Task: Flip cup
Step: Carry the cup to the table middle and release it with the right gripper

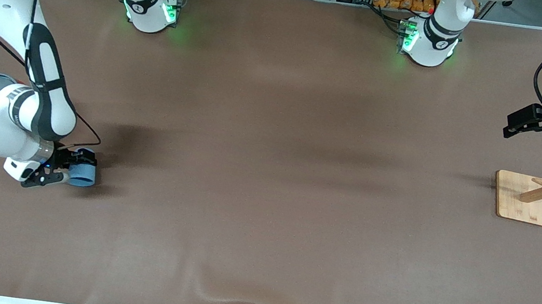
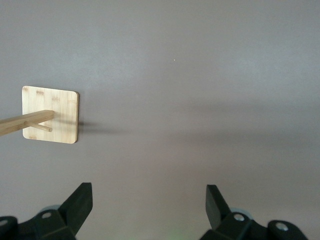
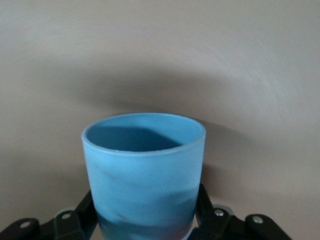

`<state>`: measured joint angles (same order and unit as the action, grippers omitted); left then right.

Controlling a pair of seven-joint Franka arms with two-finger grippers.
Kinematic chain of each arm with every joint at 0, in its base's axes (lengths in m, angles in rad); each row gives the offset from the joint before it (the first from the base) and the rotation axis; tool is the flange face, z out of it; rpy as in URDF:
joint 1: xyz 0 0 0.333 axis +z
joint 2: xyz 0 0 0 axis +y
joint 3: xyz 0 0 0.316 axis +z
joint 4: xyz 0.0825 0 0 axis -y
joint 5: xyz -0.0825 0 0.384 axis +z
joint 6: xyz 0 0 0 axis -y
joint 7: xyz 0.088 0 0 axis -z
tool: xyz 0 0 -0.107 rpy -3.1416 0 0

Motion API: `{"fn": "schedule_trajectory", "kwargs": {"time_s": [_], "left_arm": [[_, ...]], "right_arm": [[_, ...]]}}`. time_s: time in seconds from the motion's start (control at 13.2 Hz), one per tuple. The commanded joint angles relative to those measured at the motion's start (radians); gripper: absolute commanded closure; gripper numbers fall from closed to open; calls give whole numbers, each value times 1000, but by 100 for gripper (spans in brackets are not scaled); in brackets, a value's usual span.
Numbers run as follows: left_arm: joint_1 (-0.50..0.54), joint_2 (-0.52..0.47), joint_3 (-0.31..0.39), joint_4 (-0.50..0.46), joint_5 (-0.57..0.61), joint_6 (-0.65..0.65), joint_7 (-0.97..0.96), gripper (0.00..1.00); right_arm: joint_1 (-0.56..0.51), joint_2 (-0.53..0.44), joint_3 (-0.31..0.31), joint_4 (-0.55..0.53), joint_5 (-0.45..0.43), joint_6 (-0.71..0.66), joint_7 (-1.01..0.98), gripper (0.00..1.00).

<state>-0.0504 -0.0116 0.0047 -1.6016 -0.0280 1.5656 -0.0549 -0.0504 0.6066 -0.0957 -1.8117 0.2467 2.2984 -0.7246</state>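
The right claw (image 1: 70, 174) grips the cup (image 1: 82, 174) sideways near the surface's (image 1: 268, 172) right-arm edge; the left claw (image 2: 149, 205) waits, wide.

Right gripper (image 1: 70, 174) low at right arm's end of brown worktop (image 1: 268, 172), jaws clamped on blue cup (image 1: 82, 174). Left gripper (image 1: 512, 126) waiting above wooden stand (image 1: 524, 198).
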Motion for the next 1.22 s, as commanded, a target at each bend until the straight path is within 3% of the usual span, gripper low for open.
{"fn": "schedule_trajectory", "kwargs": {"time_s": [0.0, 0.23, 0.61, 0.91, 1.14], "left_arm": [[3, 4, -3, 9, -13, -9, 10, 0], [4, 4, -3, 11, -13, -9, 20, 0], [7, 5, -2, 8, -13, -9, 23, 0], [7, 7, -3, 5, -15, -10, 24, 0], [3, 7, -2, 5, -15, -10, 17, 0]], "right_arm": [[35, -11, 1, 41, 14, -19, -285, 79], [134, -28, 11, 71, 14, -36, -504, 79], [386, -24, 16, 162, 16, -39, -535, 79], [562, 37, 22, 251, 19, -28, -521, 78], [656, 82, 24, 253, 20, 77, -518, 79]]}}
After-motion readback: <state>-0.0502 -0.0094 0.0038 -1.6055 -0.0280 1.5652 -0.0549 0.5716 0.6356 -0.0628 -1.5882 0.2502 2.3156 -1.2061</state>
